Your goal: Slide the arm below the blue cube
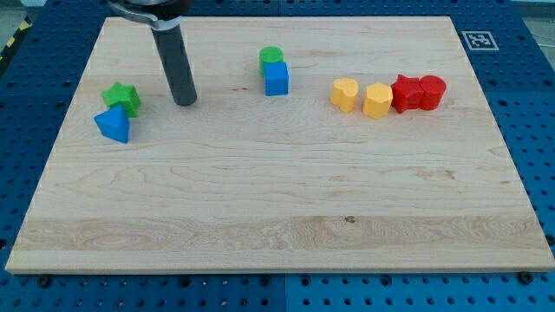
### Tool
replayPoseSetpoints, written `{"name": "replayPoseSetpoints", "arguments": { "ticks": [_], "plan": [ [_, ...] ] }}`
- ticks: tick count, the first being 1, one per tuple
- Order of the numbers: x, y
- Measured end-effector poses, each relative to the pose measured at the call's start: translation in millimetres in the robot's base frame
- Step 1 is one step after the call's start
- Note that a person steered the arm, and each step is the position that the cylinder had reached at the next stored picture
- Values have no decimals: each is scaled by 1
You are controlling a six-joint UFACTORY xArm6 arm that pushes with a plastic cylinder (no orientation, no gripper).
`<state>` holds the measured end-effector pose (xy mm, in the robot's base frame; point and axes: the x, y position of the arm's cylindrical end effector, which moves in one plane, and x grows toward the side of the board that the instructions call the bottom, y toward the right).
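Note:
The blue cube sits on the wooden board near the view's top centre, with a green cylinder touching its top side. My tip is on the board to the view's left of the blue cube, well apart from it and slightly lower. The dark rod rises from the tip to the view's top left. A green star block and a blue triangular block sit together to the left of my tip.
To the view's right are a yellow heart block, a yellow hexagonal block, a red star-like block and a red cylinder in a row. The board lies on a blue perforated table.

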<state>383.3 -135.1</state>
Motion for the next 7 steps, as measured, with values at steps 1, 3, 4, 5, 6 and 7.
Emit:
{"name": "replayPoseSetpoints", "arguments": {
  "ticks": [1, 3, 4, 5, 6, 7],
  "plan": [
    [0, 1],
    [20, 7],
    [40, 17],
    [57, 43],
    [57, 47],
    [59, 59]
  ]
}}
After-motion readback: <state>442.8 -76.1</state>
